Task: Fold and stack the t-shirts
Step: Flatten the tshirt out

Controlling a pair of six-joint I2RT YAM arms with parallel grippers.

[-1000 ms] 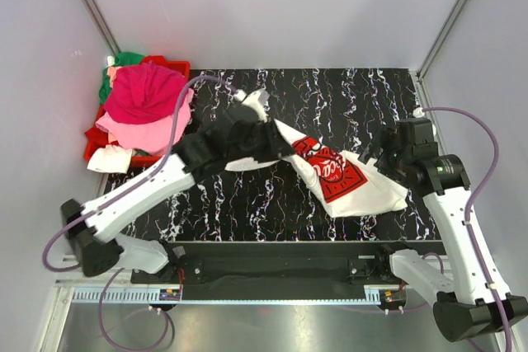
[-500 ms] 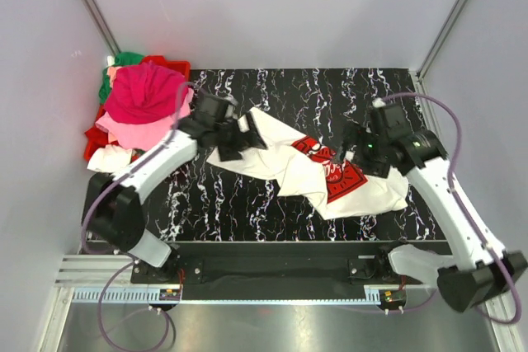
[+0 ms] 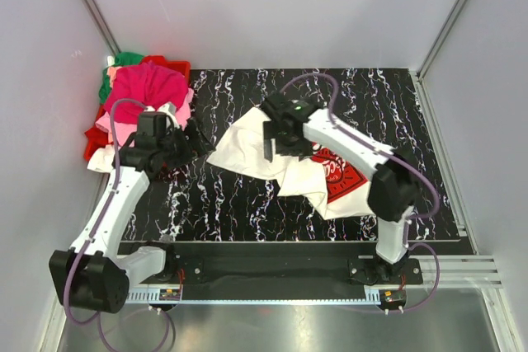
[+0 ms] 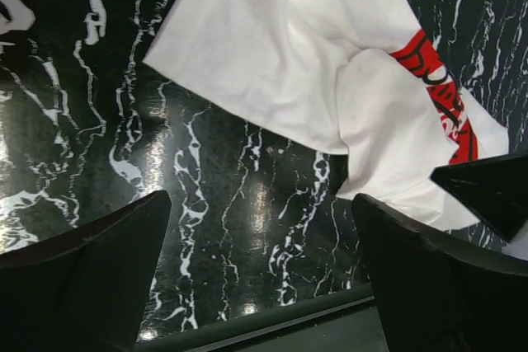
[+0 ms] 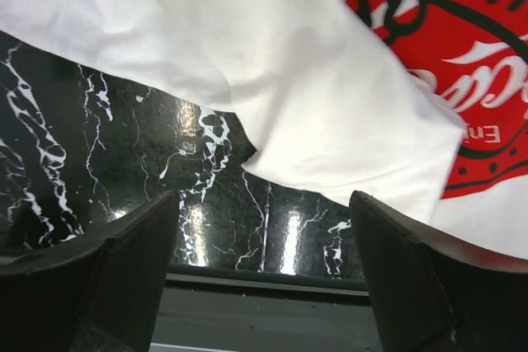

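The white t-shirt [image 3: 243,152] lies crumpled on the table [image 3: 371,96], its long axis running far-left to near-right. The right gripper [image 3: 277,143] hangs directly over it, jaws wide and empty. The left gripper [image 3: 190,139], equally spread and empty, sits well left, beside the red bin [image 3: 173,65].

white t-shirt [image 3: 272,158] rumpled mid-table, others [image 3: 144,100] heaped left

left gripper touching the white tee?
Apart. Left wrist view: left gripper open, bare black table between it and the white t-shirt.

Crumpled white t-shirt [image 4: 280,63] on marbled table [image 4: 99,162]
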